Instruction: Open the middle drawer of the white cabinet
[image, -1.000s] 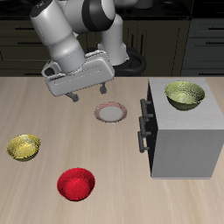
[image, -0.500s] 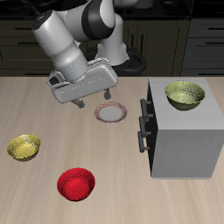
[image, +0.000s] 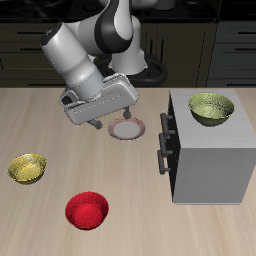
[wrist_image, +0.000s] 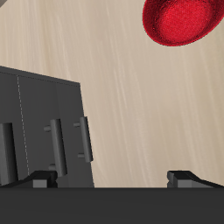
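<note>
Wooden table (image: 60, 215): middle drawer (image: 163, 147) sits well apart from fingers (image: 112, 121).

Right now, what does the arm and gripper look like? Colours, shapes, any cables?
The arm is glossy white-grey with rounded segments and dark bands at the joints. The gripper has a wide, boxy light-grey body with two short dark fingers; the wrist view shows their dark tips above a dark bar. No cables or markings visible.

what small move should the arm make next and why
Probably carry the end effector toward the cabinet front and lower it to the middle drawer's handle. It hangs open above the table near the pink plate, well clear of the handles, and every drawer looks shut.
</note>
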